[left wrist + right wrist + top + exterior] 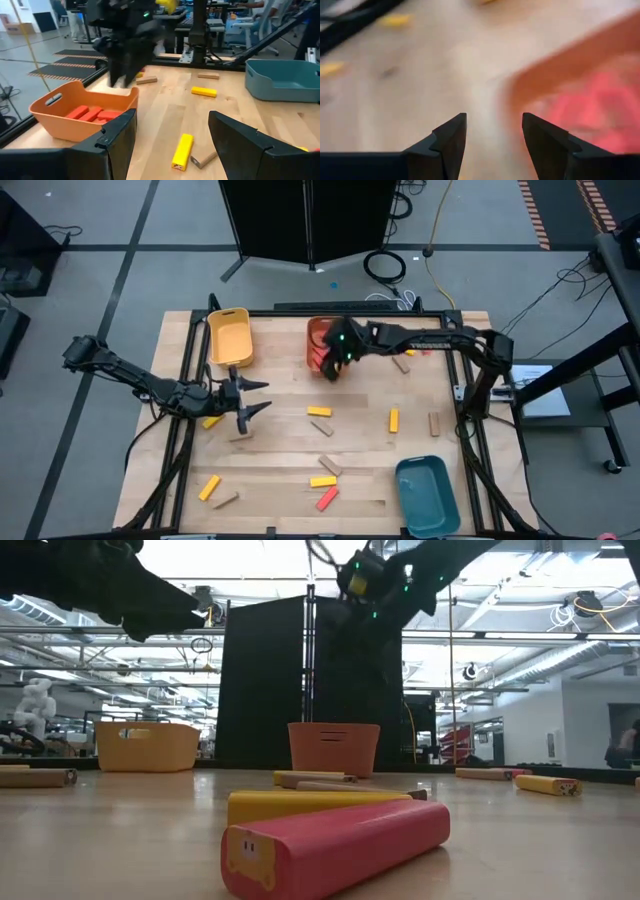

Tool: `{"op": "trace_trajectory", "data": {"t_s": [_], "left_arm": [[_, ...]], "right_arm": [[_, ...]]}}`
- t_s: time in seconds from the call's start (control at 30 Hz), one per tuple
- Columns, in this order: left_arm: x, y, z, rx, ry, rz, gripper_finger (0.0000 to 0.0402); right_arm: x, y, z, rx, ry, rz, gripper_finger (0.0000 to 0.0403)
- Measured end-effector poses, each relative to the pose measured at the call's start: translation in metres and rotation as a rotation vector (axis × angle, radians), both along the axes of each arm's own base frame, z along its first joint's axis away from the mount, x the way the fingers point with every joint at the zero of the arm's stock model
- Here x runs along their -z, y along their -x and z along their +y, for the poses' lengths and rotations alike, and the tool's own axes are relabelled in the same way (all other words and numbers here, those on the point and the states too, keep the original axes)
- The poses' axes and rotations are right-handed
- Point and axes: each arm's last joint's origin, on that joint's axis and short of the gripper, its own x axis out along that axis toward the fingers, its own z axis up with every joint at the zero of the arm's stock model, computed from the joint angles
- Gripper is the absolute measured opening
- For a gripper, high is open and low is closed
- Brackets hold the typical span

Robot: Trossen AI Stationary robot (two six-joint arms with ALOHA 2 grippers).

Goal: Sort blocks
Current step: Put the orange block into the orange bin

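Note:
Red, yellow and tan blocks lie scattered flat on the wooden table, among them a yellow block [319, 411], a tan block [330, 465] and a red block [327, 499]. Several red blocks [92, 114] lie inside the orange bin [318, 338]. My right gripper [493, 120] hangs open over the near rim of that bin, tilted down, with nothing between its fingers. My left gripper [258, 398] is also open and holds nothing. It hovers at the table's left, pointing toward the right.
A yellow bin [228, 337] stands at the far left and a teal bin [427, 495] at the near right corner. More blocks lie near the front edge [335, 845] and at the right [393, 419]. The table's middle has yellow and tan blocks on it.

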Motion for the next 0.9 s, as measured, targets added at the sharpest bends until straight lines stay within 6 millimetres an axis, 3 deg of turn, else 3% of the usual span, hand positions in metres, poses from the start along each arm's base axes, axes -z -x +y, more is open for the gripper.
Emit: {"op": "trace_trajectory", "data": {"t_s": [0.13,0.37,0.57,0.73,0.9], "left_arm": [[0.0,0.0,0.0,0.005,0.001,0.001,0.0244],[0.0,0.0,-0.001,0.041,0.01,0.001,0.0244],[0.0,0.0,-0.001,0.044,0.032,-0.002,0.0244],[0.0,0.0,-0.003,0.086,0.039,0.001,0.0244],[0.001,0.0,-0.003,0.096,0.037,0.01,0.0244]], "right_arm": [[-0.005,-0.008,0.05,-0.244,-0.112,-0.039,0.0183],[-0.005,-0.006,0.164,-0.566,-0.175,-0.017,0.0183],[0.001,0.015,0.248,-0.799,0.057,-0.029,0.0183],[0.008,0.028,0.292,-0.944,0.279,-0.089,0.0183],[0.021,0.026,0.313,-0.967,0.378,-0.149,0.0183]]}}
